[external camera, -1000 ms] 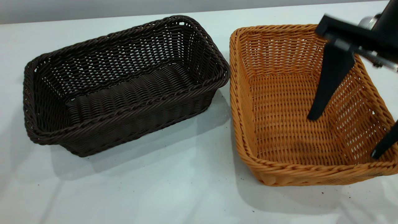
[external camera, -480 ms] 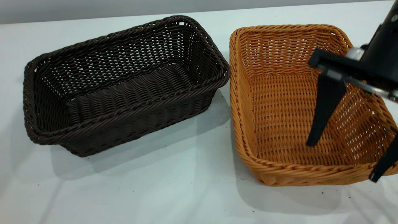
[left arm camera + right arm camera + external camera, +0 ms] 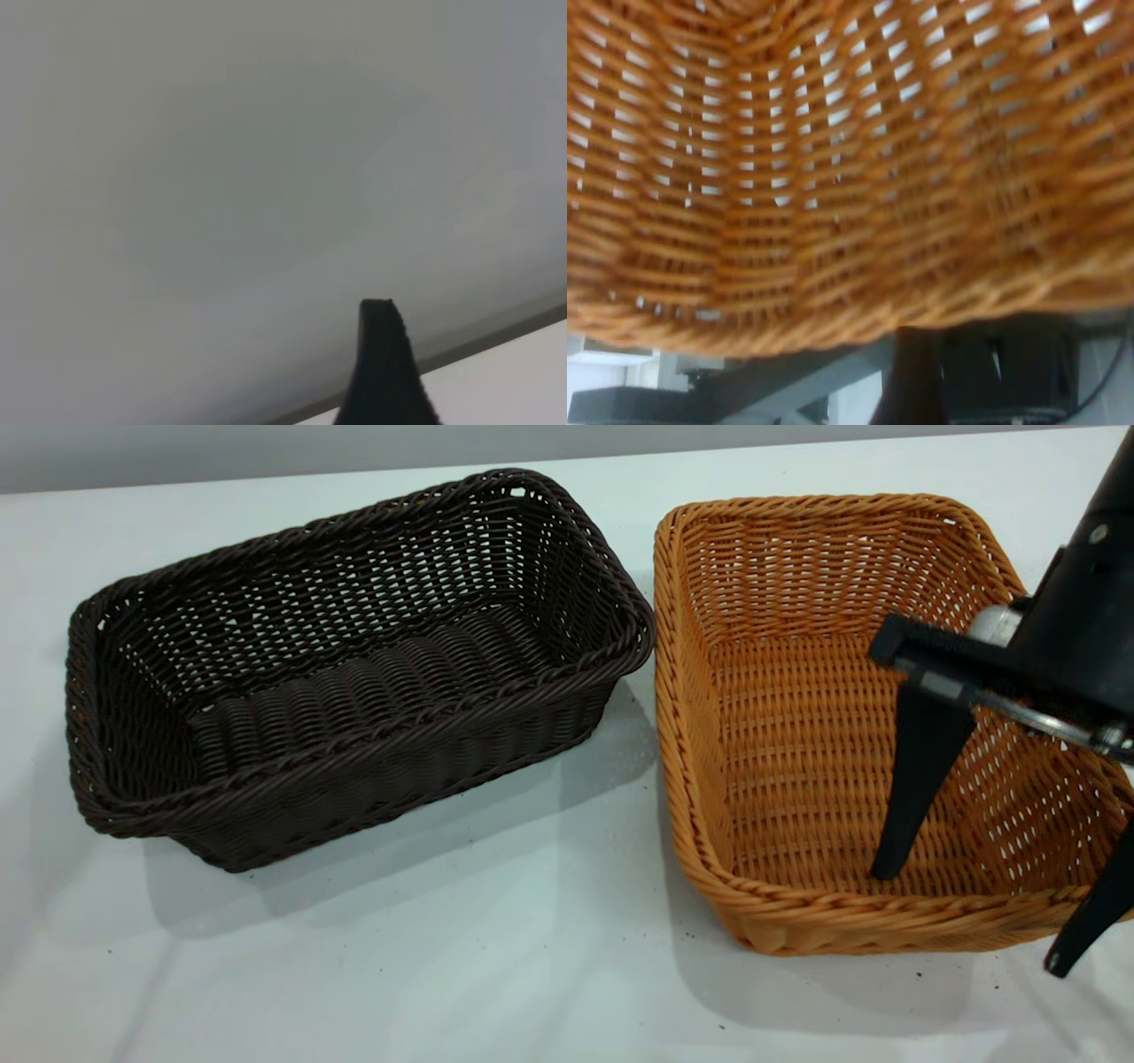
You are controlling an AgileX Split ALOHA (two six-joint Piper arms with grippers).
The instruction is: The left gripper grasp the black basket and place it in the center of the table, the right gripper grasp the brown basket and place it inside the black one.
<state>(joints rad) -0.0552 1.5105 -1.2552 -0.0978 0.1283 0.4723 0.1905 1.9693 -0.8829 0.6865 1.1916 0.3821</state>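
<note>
Lowered since a second ago, the right gripper (image 3: 974, 917) now straddles the near right corner of the orange-brown basket (image 3: 797, 726), fingers spread apart: one inside, one outside the rim, seemingly not yet pinching it. Right of frame, that basket sits on the table (image 3: 496, 974), just beside the black basket (image 3: 354, 673) at left. Only one left gripper fingertip (image 3: 383, 372) shows, so its state is unclear.

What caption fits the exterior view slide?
Open right gripper straddles the orange-brown basket near-right rim; black basket sits beside it on the table.
</note>
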